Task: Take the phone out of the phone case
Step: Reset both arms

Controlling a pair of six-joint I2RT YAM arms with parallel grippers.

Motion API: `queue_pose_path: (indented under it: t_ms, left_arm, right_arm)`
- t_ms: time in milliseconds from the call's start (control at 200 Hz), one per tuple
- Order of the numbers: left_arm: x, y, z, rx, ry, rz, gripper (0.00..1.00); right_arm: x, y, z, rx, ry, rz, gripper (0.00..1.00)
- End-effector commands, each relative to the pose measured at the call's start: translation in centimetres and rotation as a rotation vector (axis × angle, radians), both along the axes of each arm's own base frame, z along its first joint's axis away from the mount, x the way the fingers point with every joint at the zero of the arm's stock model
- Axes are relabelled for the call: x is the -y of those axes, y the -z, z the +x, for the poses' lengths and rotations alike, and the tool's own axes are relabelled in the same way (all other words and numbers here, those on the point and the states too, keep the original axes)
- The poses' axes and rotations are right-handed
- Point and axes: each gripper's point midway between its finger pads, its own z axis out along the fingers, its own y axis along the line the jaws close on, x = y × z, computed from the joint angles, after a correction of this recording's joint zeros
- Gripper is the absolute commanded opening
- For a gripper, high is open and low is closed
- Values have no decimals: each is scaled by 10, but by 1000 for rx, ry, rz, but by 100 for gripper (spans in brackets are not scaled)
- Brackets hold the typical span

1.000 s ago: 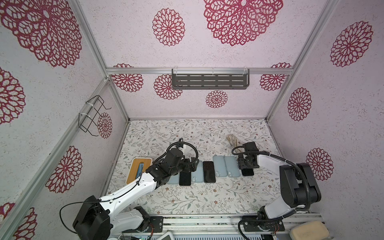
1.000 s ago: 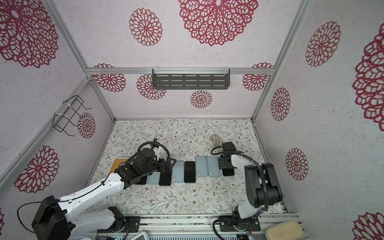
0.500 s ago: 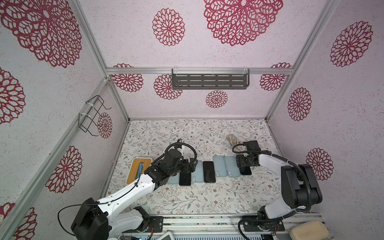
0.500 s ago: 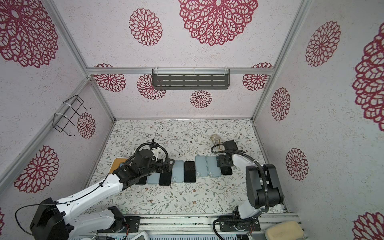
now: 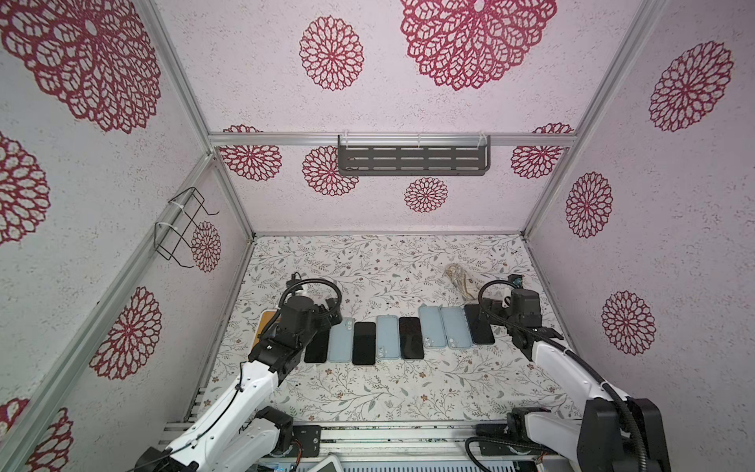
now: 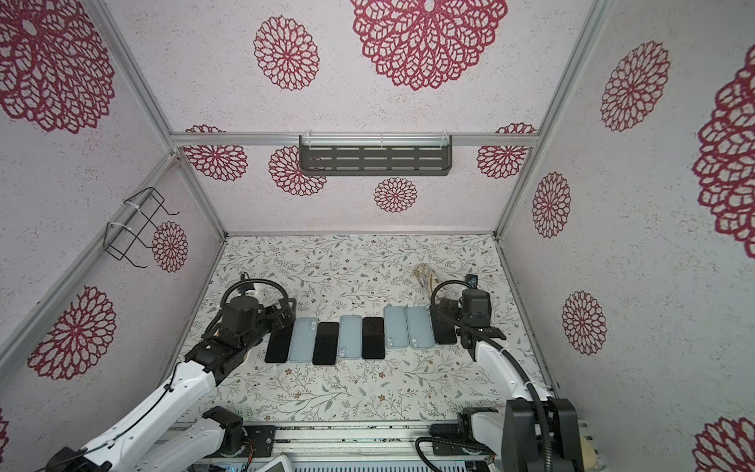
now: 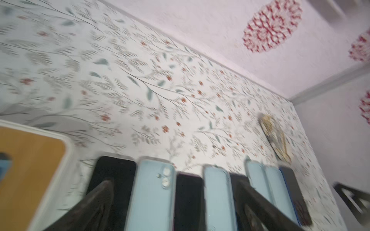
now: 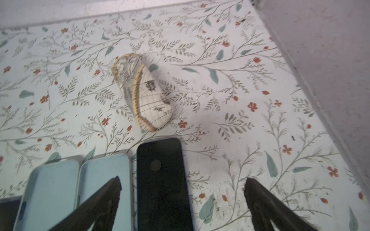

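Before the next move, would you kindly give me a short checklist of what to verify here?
1. Right hand open, holding nothing: ok.
2. Left hand open, holding nothing: ok.
3. Rightmost black phone flat on the table, clear of the fingers: ok.
4. Nearest light blue phone case holds a phone: cannot tell.
5. Orange tray contents identified: cannot tell.
6. Left wrist view sharp: not ok, blurred.

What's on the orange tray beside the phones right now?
The orange tray shows mostly bare surface in the left wrist view; a blue object lies on it, cut off, unidentifiable. In both top views the left arm covers nearly all of it.
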Motion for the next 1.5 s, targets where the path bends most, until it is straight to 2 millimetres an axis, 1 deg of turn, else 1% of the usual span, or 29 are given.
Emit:
queue_pose_path:
  t_ms: [0,40,125,155,175,270,345,385,400,420,440,465,485,520,601,666,686,736,776,886,936,1006,1036,1056,1081,1141,1206,1286,1496]
  left_arm:
    - [-59,1,0,37,-187,102,97]
    - [-75,2,-1,39,-221,124,97]
    - [-111,6,-3,32,-324,194,97]
    - [-122,9,-5,24,-365,208,97]
    - [-128,10,-5,26,-382,211,97]
    - [-150,10,-3,51,-431,241,97]
    - [-164,9,-3,72,-453,321,97]
    - [-165,15,-1,82,-433,349,97]
    - [-165,14,2,104,-423,364,97]
    - [-164,22,1,103,-407,382,97]
    - [-163,20,5,138,-392,401,97]
    - [-159,29,5,146,-359,424,97]
    - [-159,21,9,209,-358,438,97]
    - [-159,25,9,201,-346,449,97]
    - [-158,15,16,279,-327,443,97]
    - [-159,17,21,328,-314,426,97]
    - [-158,14,25,350,-308,423,97]
    - [-156,16,34,350,-277,418,97]
    - [-153,18,42,336,-247,421,97]
    - [-155,17,56,354,-245,418,97]
    - [-152,27,64,345,-214,382,97]
    - [-149,43,79,347,-172,382,97]
    - [-146,44,84,369,-153,383,97]
    - [-144,42,85,374,-142,385,97]
    - [-145,47,83,335,-144,379,97]
    - [-148,50,85,294,-152,371,97]
    - [-148,48,91,309,-150,377,97]
    - [-147,53,91,274,-148,373,97]
    - [-148,52,93,272,-157,393,97]
  right_arm:
    - [24,-25,13,193,118,-18,99]
    - [28,-24,13,220,128,-36,99]
    - [35,-15,12,251,139,-51,99]
    - [36,-16,12,279,142,-55,99]
    - [37,-11,11,279,143,-57,99]
    - [39,-5,11,335,145,-67,99]
    - [36,-10,16,370,124,-77,99]
    - [36,-14,17,407,119,-80,99]
    - [35,-17,18,422,116,-83,99]
    - [35,-17,19,429,110,-92,99]
    - [34,-18,20,437,106,-95,99]
    - [35,-18,21,447,106,-96,99]
    - [35,-15,24,436,105,-94,99]
    - [32,-11,27,428,87,-96,99]
    - [24,-6,28,438,47,-108,99]
    - [25,-4,26,450,51,-109,99]
    - [25,-3,26,448,51,-109,99]
    - [25,-2,28,442,50,-109,99]
    - [26,3,31,417,60,-105,99]
    - [27,3,31,421,66,-110,99]
    - [27,4,31,415,68,-112,99]
    - [27,4,31,417,68,-110,99]
    - [27,3,31,419,69,-113,99]
    - [27,3,31,420,69,-112,99]
    - [27,3,31,417,70,-112,99]
    - [27,3,31,418,69,-112,99]
    - [27,3,31,420,68,-112,99]
    - [26,2,30,430,65,-114,99]
    - [27,3,30,424,71,-118,99]
